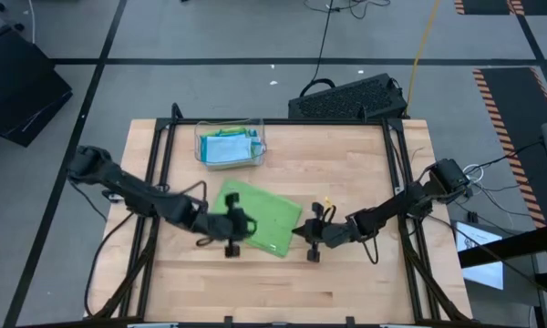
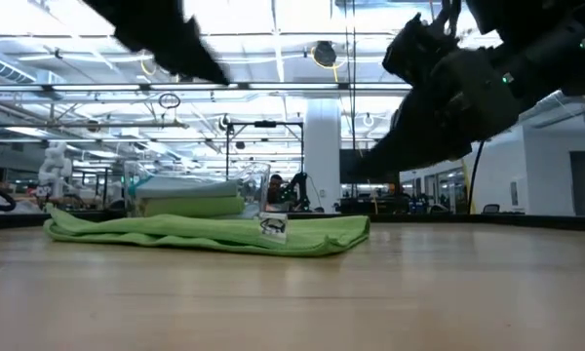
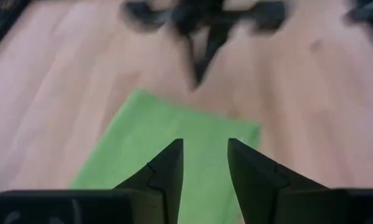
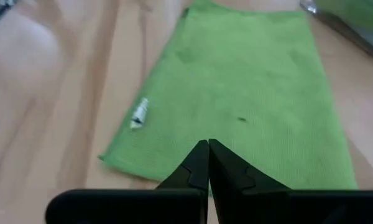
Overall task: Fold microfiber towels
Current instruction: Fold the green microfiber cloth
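Observation:
A lime green microfiber towel (image 1: 263,217) lies folded flat on the wooden table's middle, slanting from far left to near right, its small white tag (image 4: 139,114) at one long edge. My left gripper (image 3: 205,142) hovers open above the towel's left end, nothing between its fingers. My right gripper (image 4: 208,143) is shut and hangs above the towel's right end (image 1: 296,232). In the low view both grippers are well clear of the towel (image 2: 205,232).
A clear plastic tray (image 1: 201,137) with folded blue and green towels stands at the table's far left. A black case (image 1: 346,96) lies just past the far edge. Bare wood spreads along the near side and to the right.

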